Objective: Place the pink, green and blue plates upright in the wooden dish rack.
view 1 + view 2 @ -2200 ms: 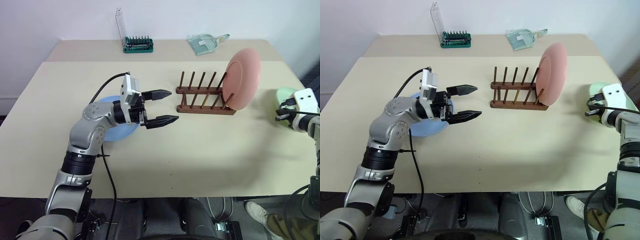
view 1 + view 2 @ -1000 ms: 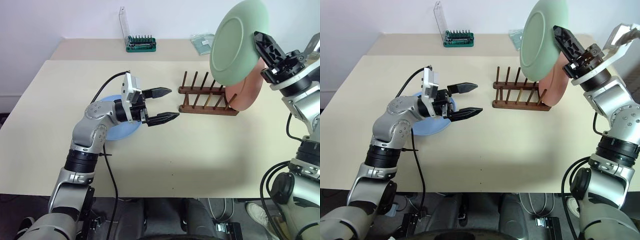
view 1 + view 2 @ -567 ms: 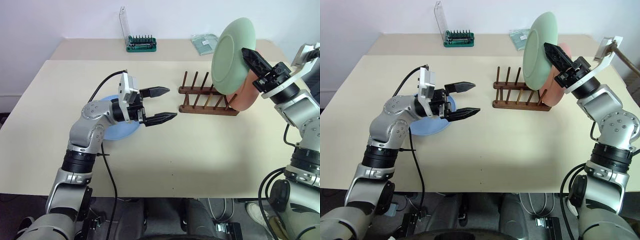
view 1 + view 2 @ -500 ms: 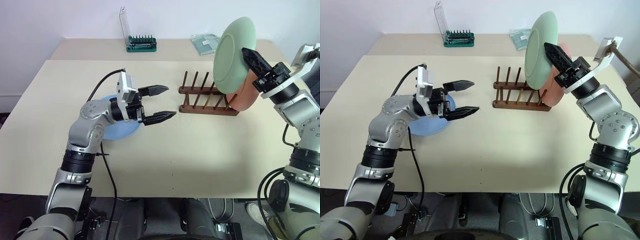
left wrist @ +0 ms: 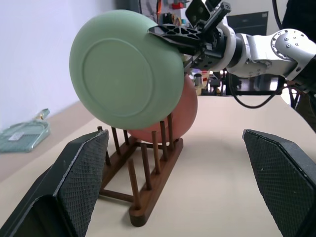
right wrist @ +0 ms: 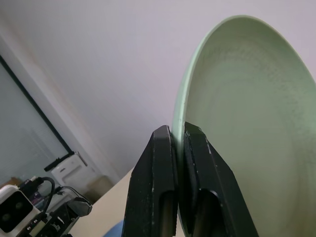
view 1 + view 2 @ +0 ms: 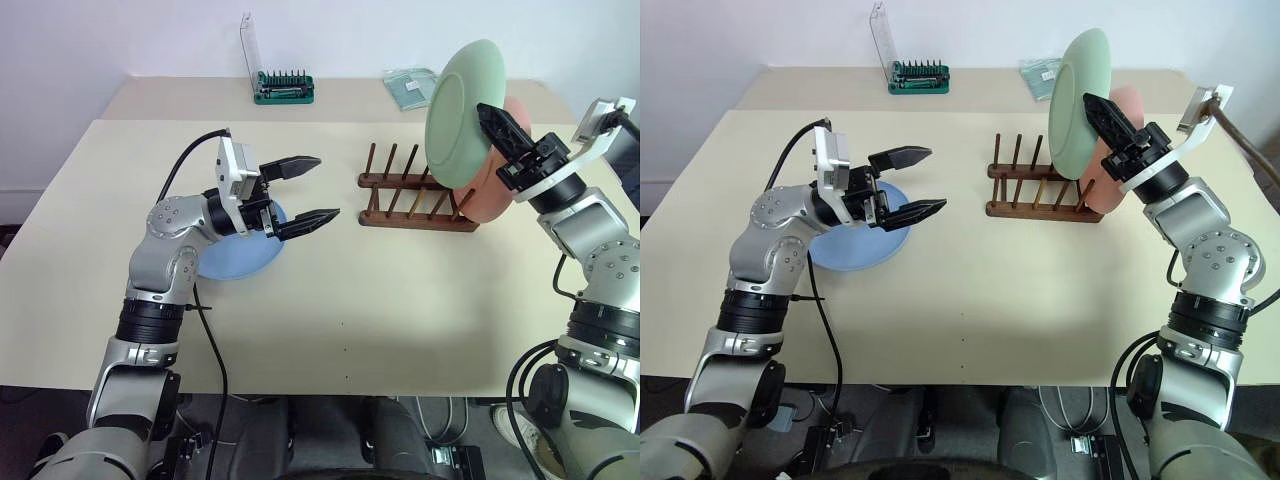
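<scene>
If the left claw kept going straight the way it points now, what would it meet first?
Most likely the green plate: the open left claw points over the wooden dish rack, with the green plate held above it in the right claw. Depth is unclear, so it might pass just beside the plate.

A pale beige table carries it all: the blue plate lies flat on the left, the wooden dish rack stands mid-table, and at the far edge sit a green tool holder and a clear dustpan.
</scene>
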Available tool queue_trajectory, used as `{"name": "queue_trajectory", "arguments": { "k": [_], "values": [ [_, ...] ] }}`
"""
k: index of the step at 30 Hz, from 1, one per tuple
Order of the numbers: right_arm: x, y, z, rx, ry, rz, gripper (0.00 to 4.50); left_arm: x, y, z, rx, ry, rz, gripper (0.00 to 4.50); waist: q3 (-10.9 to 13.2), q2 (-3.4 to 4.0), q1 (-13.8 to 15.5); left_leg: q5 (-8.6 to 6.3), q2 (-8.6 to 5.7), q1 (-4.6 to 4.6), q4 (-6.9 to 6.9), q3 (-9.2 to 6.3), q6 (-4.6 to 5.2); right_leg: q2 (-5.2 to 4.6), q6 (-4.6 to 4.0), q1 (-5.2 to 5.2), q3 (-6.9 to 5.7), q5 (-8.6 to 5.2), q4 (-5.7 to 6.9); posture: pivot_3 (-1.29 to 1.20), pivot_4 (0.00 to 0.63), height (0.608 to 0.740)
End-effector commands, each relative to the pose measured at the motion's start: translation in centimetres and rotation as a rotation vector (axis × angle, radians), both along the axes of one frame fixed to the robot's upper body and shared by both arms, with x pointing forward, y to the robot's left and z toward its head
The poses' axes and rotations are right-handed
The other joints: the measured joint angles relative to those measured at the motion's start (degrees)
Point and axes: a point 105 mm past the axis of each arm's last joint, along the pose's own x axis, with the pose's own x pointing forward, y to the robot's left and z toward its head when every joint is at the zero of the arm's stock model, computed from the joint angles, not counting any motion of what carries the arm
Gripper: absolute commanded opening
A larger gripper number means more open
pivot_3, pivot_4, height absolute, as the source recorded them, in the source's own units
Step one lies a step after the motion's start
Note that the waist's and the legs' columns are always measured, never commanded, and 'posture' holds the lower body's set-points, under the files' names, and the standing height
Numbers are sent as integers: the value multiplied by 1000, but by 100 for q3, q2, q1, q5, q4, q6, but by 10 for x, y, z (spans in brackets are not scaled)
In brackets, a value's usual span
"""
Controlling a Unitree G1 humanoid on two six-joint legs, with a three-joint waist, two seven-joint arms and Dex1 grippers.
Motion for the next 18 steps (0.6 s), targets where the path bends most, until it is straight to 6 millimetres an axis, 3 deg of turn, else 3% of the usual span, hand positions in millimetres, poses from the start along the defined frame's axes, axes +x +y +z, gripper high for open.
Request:
{"name": "queue_trajectory", "arguments": {
  "k": [1, 10, 18],
  "values": [
    [-7, 3, 22, 22, -60, 17, 28, -3, -1, 10, -24, -45, -6, 4500, 0, 0, -5, 0, 0, 0, 0, 0, 0, 0, 0, 0, 0, 0, 0, 0, 150, 724],
    [-10, 5, 34, 90, -73, 29, 28, -5, -4, 9, -25, -37, -15, 4500, 0, 0, -5, 0, 0, 0, -1, 1, 0, 0, 0, -1, 0, 0, 0, 0, 150, 724],
    [-6, 4, 10, 46, -3, -5, 28, -6, -4, 9, -19, -37, -18, 4500, 0, 0, 0, 0, 0, -1, -2, 0, 0, 1, 0, 0, 0, 0, -2, 0, 150, 724]
  ]
}}
